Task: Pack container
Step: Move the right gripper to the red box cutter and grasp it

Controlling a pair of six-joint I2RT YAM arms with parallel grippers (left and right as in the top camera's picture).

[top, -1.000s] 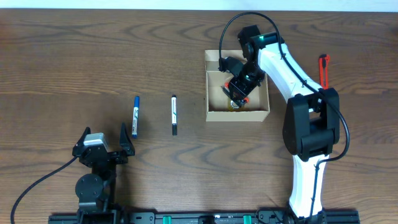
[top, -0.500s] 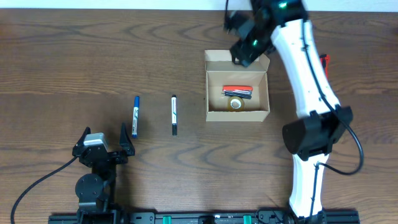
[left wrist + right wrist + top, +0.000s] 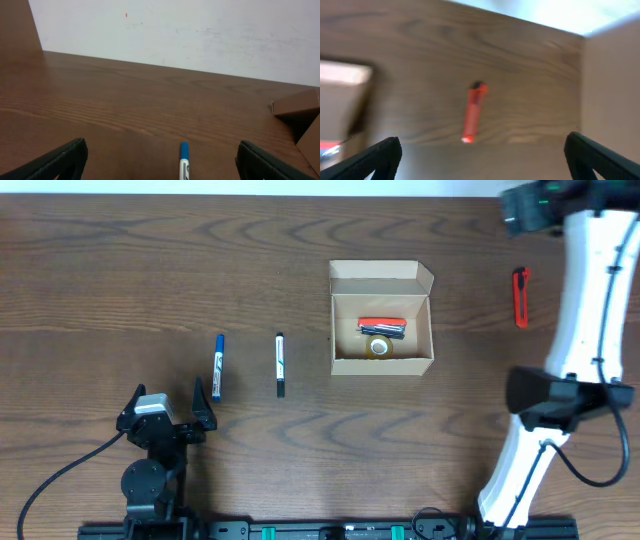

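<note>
We see the container (image 3: 383, 366), a small plain tan cardboard box, just right of centre in the overhead frame. It sits upright and open, its hinged flap folded back toward the top edge.

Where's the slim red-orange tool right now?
Overhead, the slim red-orange tool lies on the table right of the open tan cardboard box, apart from it; the right wrist camera faces it.

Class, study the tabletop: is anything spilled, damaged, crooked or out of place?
Nothing looks spilled or damaged. The container sits square, lid open. Only unpacked items lie outside it: a blue pen and black pen to its left, a red tool to its right.
</note>
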